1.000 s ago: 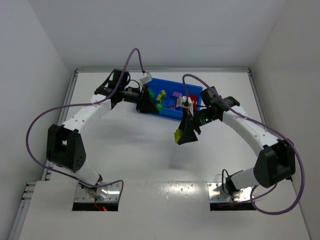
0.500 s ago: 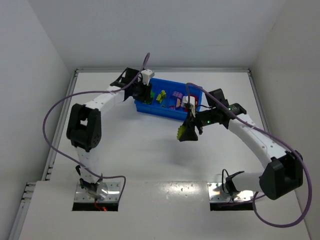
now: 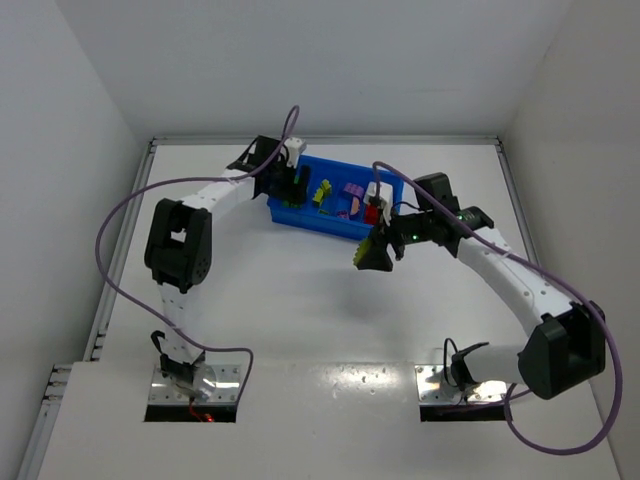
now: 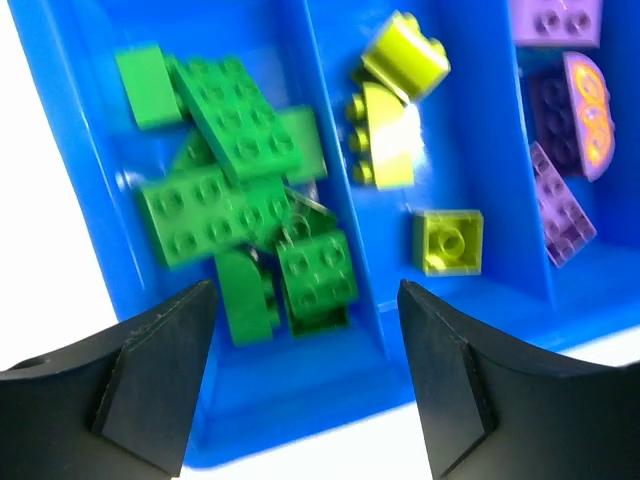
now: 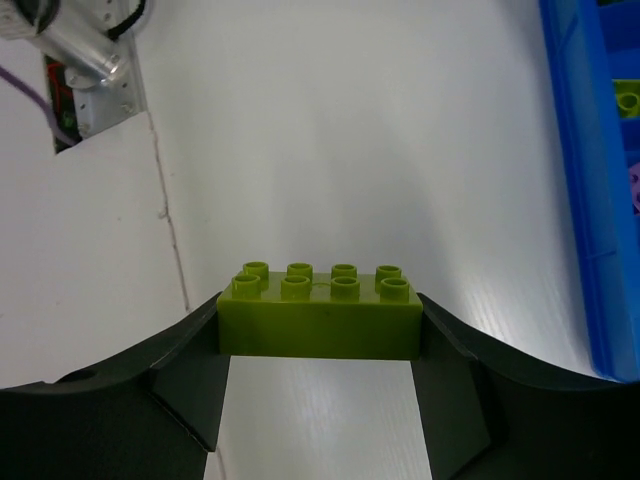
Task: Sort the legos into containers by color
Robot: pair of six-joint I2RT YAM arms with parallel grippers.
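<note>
The blue tray (image 3: 392, 177) lies at the back of the table. In the left wrist view its left compartment (image 4: 75, 140) holds several green legos (image 4: 225, 180), the one beside it yellow-green legos (image 4: 395, 110), and the third purple legos (image 4: 565, 120). My left gripper (image 4: 303, 330) hangs open over the near end of the green compartment, with nothing between its fingers (image 4: 160, 370). My right gripper (image 5: 318, 345) is shut on a yellow-green eight-stud brick (image 5: 320, 310), in the air over the table just in front of the tray (image 5: 590, 200). Red legos (image 3: 385, 206) lie at the tray's right end.
White walls close in the table on three sides. Purple cables (image 3: 120, 215) loop off both arms. A seam (image 5: 165, 220) runs across the tabletop below my right gripper, and a metal mounting plate (image 5: 85, 60) sits near the front edge.
My left gripper has swung over the tray's left end and opened. My right gripper has carried the yellow-green brick a little toward the tray.
</note>
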